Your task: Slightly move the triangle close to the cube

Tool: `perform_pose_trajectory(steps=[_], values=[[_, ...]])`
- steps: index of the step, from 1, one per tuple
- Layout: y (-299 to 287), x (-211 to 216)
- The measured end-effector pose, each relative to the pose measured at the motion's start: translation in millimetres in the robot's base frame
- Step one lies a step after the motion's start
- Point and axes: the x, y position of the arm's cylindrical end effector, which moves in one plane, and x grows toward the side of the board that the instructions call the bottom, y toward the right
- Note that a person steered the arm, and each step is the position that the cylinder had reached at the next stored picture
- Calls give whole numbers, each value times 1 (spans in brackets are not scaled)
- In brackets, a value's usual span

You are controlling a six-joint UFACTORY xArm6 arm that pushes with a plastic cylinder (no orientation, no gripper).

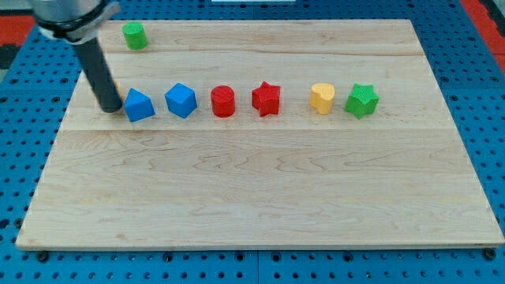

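Pale wood planks make up the surface, which sits on a blue pegboard. From where I stand, the one view shows a row of blocks across the upper half: a blue triangle, a blue cube, a red cylinder, a red star, a yellow heart and a green star. A green cylinder sits alone near the view's top left.

The tool is just a straight dark rod with nothing to open or close, and it holds nothing. Its tip rests on the wood just beside the triangle, on the view's left of it, close enough that I cannot tell whether they touch.

The triangle lies near the cube with a narrow gap between them. A nudge toward the view's right looks like what remains.

The risk, I'd judge, is overshoot: push too far and the triangle knocks the cube into the red cylinder, which stands near. An off-centre push could also spin the triangle or let it slip past the rod.

Open room is plentiful toward the view's bottom. The left edge is near the tip, but the push heads away from it.
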Motion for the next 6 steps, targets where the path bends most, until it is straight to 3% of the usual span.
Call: perform_pose_trajectory(steps=[1,2,3,6], values=[[-21,23],[16,25],[43,18],[48,4]])
